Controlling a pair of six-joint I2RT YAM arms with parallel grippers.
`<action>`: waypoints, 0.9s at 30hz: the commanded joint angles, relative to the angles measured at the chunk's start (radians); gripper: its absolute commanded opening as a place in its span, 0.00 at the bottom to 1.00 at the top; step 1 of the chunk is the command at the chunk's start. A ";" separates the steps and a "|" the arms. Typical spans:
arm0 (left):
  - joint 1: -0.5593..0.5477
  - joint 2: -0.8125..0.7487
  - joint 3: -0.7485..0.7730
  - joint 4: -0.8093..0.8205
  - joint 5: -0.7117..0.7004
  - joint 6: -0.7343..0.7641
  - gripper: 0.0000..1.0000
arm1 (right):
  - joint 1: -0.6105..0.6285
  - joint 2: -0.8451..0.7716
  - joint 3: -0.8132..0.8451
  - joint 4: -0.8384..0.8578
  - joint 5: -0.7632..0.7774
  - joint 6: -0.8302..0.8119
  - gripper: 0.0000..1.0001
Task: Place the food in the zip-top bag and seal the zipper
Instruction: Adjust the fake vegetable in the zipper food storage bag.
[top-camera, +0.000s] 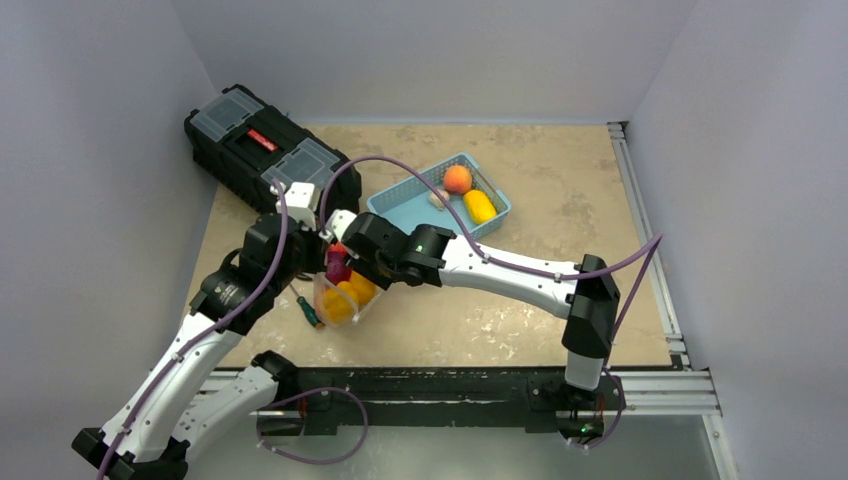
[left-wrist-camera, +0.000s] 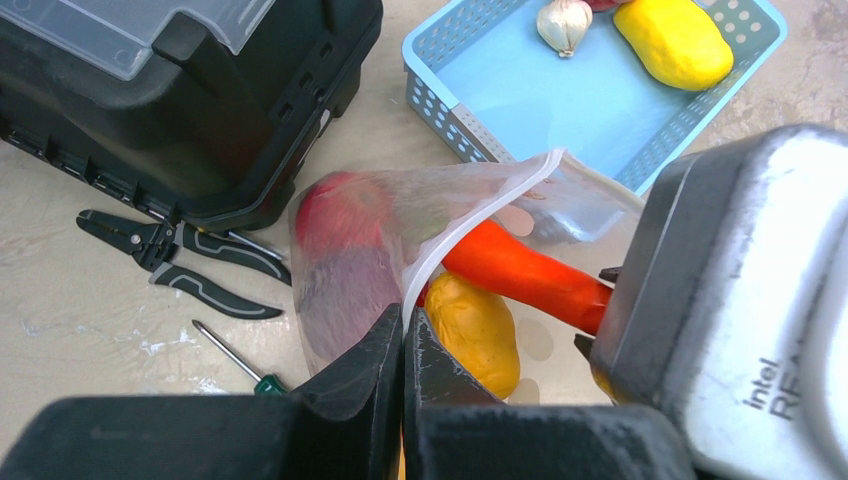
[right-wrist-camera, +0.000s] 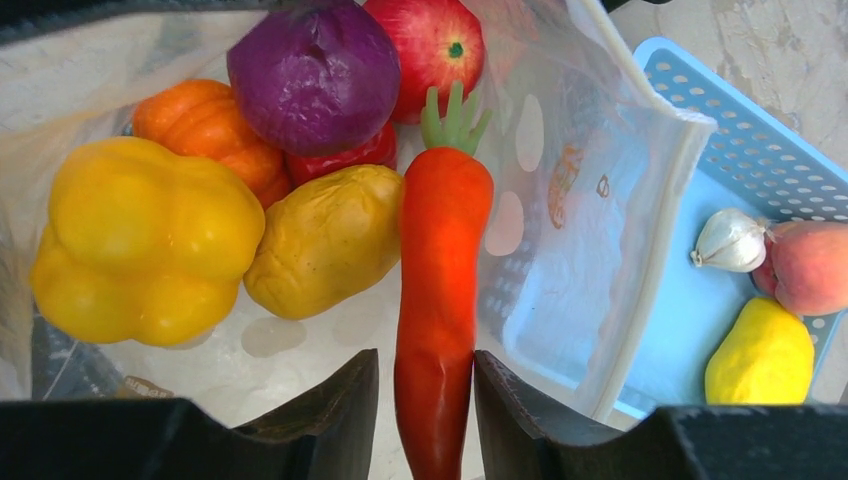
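The clear zip-top bag (top-camera: 345, 295) stands open left of centre, between both grippers. My left gripper (left-wrist-camera: 404, 325) is shut on the bag's zipper edge (left-wrist-camera: 470, 225) and holds the mouth up. My right gripper (right-wrist-camera: 425, 380) is at the bag's mouth with its jaws either side of a long red carrot (right-wrist-camera: 440, 260). The right jaw touches it and a small gap shows at the left jaw. Inside the bag lie a yellow bell pepper (right-wrist-camera: 140, 240), a potato (right-wrist-camera: 325, 240), a purple cabbage (right-wrist-camera: 313, 72), a red apple (right-wrist-camera: 425, 40) and an orange fruit (right-wrist-camera: 205, 125).
The light blue basket (top-camera: 400, 205) behind the bag holds a peach (top-camera: 457, 178), a yellow lemon (top-camera: 479, 206) and a garlic bulb (right-wrist-camera: 730, 240). A black toolbox (top-camera: 260, 145) stands at the back left. Pliers (left-wrist-camera: 170, 260) and a green-handled screwdriver (top-camera: 310, 312) lie beside the bag.
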 joint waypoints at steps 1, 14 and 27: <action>-0.002 0.000 0.010 0.051 0.017 -0.003 0.00 | 0.016 -0.010 -0.039 0.051 0.049 -0.032 0.38; -0.001 0.005 0.011 0.052 0.021 -0.001 0.00 | 0.022 -0.034 0.018 0.049 0.059 0.011 0.00; -0.002 0.007 0.011 0.054 0.028 -0.004 0.00 | 0.023 -0.089 0.090 0.018 0.014 0.384 0.00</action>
